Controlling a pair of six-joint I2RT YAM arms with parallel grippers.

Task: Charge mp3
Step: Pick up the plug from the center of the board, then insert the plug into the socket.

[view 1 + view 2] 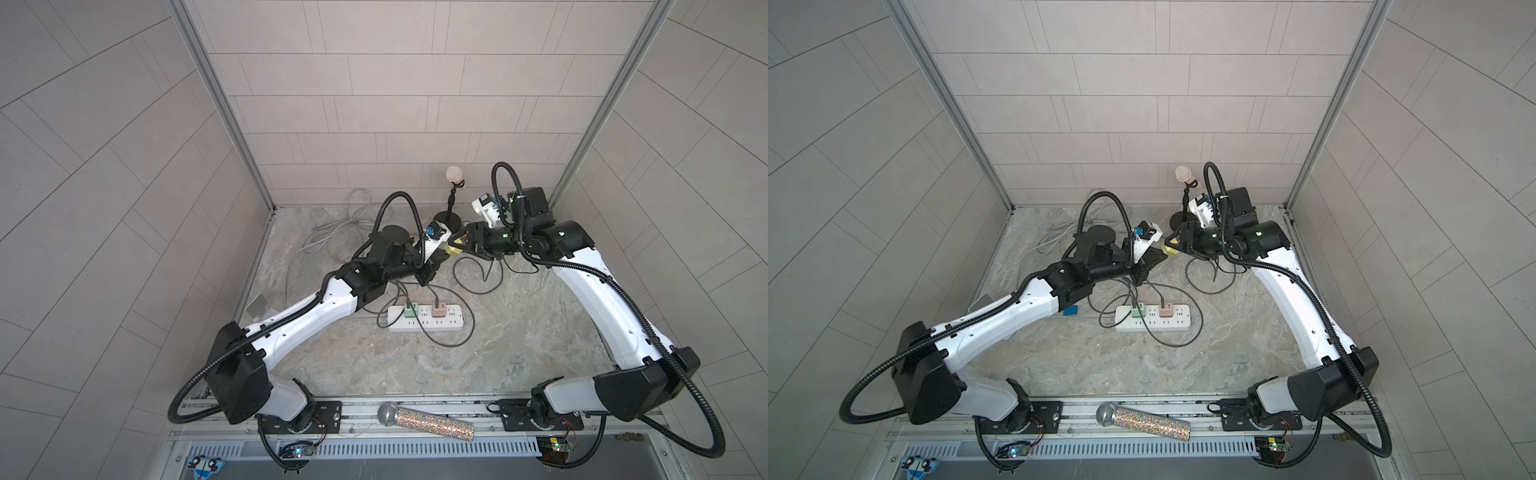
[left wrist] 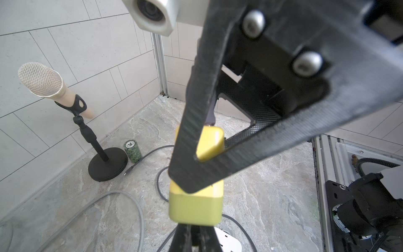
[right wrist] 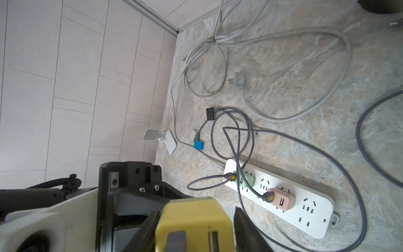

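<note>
A yellow charger block (image 2: 196, 207) hangs in the air between both arms, seen in both top views (image 1: 452, 249) (image 1: 1170, 249). My left gripper (image 2: 194, 227) is shut on its near end. My right gripper (image 3: 196, 218) straddles the block (image 3: 192, 218): one finger touches it and a gap shows at the other. A grey plug sits in the block's face. Below lies the white power strip (image 3: 309, 209) with a green adapter (image 3: 247, 181) and a pink adapter (image 3: 281, 201). A small blue device (image 3: 198, 145) and a black one (image 3: 210, 113) lie cabled on the floor; I cannot tell which is the mp3.
A cream microphone (image 2: 40, 79) stands on a black stand (image 2: 108, 163) by the back wall, next to a green chip stack (image 2: 132, 150). Light grey cable coils (image 3: 218, 39) lie at the back left. A glitter microphone (image 1: 426, 422) rests on the front rail.
</note>
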